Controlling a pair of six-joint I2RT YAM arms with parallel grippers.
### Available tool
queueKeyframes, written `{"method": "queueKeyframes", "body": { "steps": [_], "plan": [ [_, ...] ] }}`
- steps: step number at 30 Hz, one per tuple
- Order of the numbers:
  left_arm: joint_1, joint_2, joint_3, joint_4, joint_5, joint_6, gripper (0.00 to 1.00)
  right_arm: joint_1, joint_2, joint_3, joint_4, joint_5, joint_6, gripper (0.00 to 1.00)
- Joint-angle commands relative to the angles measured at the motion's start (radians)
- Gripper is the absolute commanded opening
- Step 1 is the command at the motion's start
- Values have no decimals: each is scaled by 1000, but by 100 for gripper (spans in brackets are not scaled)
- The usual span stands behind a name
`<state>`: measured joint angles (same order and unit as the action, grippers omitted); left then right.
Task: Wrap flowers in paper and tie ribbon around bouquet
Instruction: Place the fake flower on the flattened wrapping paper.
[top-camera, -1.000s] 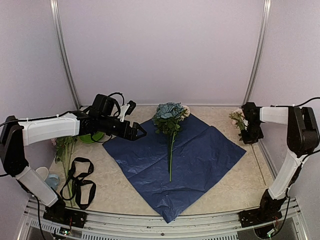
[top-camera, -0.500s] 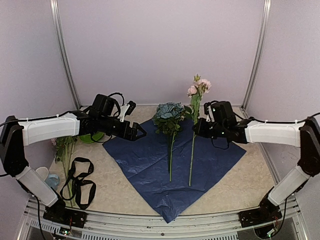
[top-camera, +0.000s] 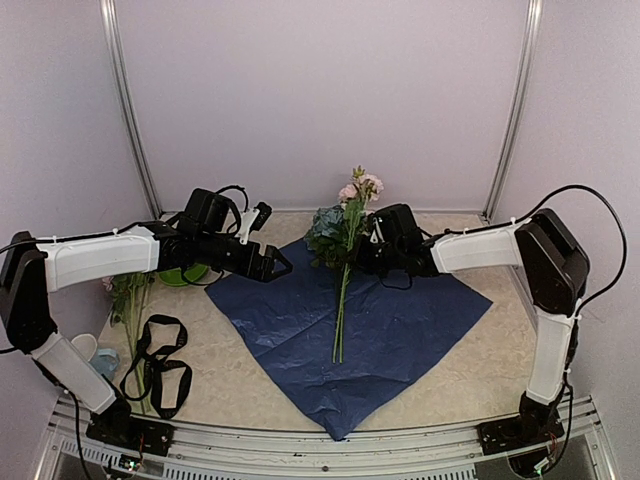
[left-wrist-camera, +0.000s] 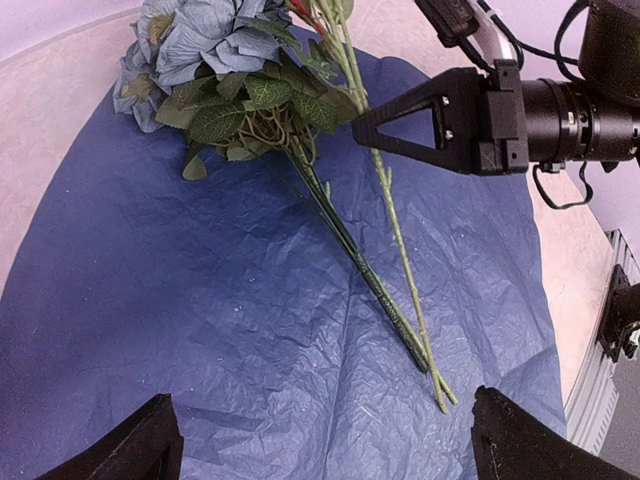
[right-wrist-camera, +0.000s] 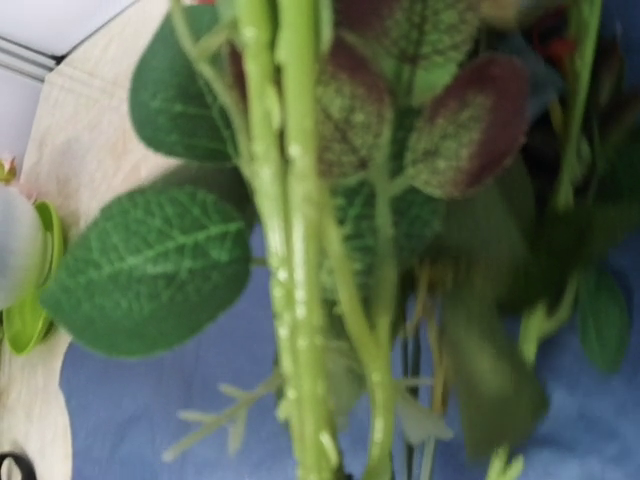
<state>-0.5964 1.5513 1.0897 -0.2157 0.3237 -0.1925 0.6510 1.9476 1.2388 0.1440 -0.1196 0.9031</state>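
**Navy paper lying open, one rose stem being held above it**

Black ribbon (top-camera: 152, 362) is lying in loose loops at the near left of the worktop (top-camera: 480, 370), off the paper, with a few spare stems (top-camera: 128, 300) lying just beside it. Behind them, a green saucer (top-camera: 183, 274) is sitting partly hidden by the left arm.

The left gripper (top-camera: 272, 264) is hovering over the far left edge of the paper (top-camera: 300, 320), its jaws standing wide apart and holding nothing. In its wrist view the two fingertips (left-wrist-camera: 150, 450) are framing the sheet from either side.

The paper is lying flat with its dark navy side up, turned like a diamond with one corner pointing at the near edge. A hydrangea stem (top-camera: 338, 228) is resting on it, its blue-green head at the far corner and its stalk running toward the near side.

Just right of it, the pink rose stem (top-camera: 361, 186) is standing tilted. Its blooms are rising above the hydrangea head, and its lower end is down at the paper beside the end of the hydrangea stalk.

The right gripper (top-camera: 373, 244) is reaching in from the right, clamped tight on that rose stem among its leaves. Its wrist view is showing blurred green stalks and leaves close up, with navy paper, pale worktop and part of the green saucer behind.
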Motion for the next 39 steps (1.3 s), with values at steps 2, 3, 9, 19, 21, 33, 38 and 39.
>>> {"method": "queueKeyframes", "body": {
  "steps": [2,3,9,19,21,33,38,39],
  "plan": [
    [-6,-8,35,-1,-10,21,98,-29,77,127,-124,-2,-74,0],
    [-5,-9,35,-2,-13,22,98,-30,82,136,-148,-2,-82,0],
    [-5,-6,36,-2,-16,23,98,-38,108,208,-282,-26,-162,0],
    [-5,-1,35,-3,-16,24,98,-54,52,155,-209,-62,-125,0],
    [-5,1,38,-4,-12,23,98,-54,58,180,-242,-52,-140,0],
    [-6,-2,38,-2,-14,23,98,-54,47,166,-228,-76,-120,0],
    [-5,-4,36,-3,-15,25,98,-56,85,171,-259,-46,-122,19],
    [-5,-5,36,-4,-16,25,98,-56,90,173,-262,-42,-125,21]
  ]
}}
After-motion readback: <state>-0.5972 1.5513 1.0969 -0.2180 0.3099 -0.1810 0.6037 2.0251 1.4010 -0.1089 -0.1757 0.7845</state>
